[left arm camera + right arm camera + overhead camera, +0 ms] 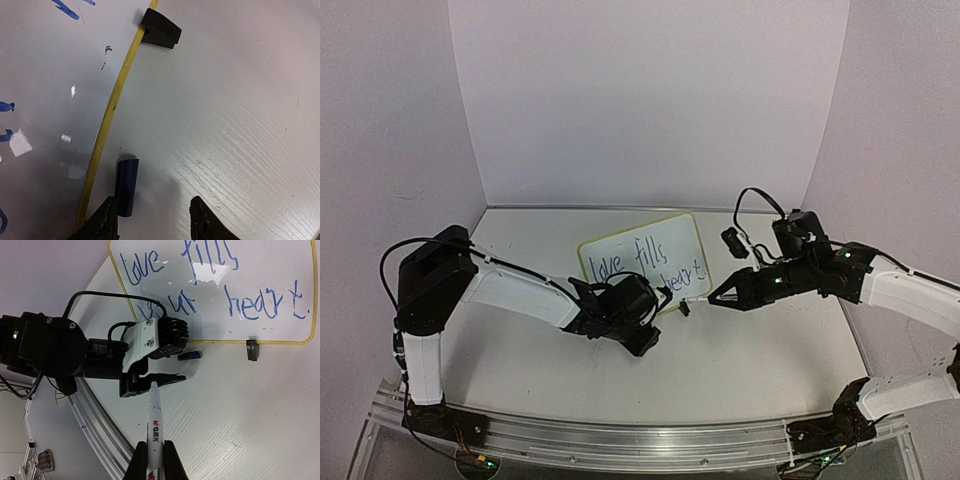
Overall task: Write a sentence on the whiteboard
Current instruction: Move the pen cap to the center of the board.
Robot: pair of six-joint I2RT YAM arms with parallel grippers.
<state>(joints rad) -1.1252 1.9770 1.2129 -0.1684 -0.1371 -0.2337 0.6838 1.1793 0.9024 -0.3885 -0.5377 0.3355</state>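
The whiteboard [642,255] lies flat mid-table, yellow-rimmed, with a black clip foot [161,29] on its near edge. The sentence [215,287] in blue marker reads "love fills your heart". My right gripper [155,454] is shut on a white marker [156,425], whose tip points at the left gripper's fingers. A dark blue marker cap [126,186] lies on the table just off the board's rim. My left gripper [155,222] stands open low over the table, its left finger right beside the cap. In the top view the left gripper [665,298] and right gripper [720,297] nearly meet below the board.
White walls enclose the table on three sides. An aluminium rail [620,440] runs along the near edge by the arm bases. The same clip foot [252,349] shows on the board's edge in the right wrist view.
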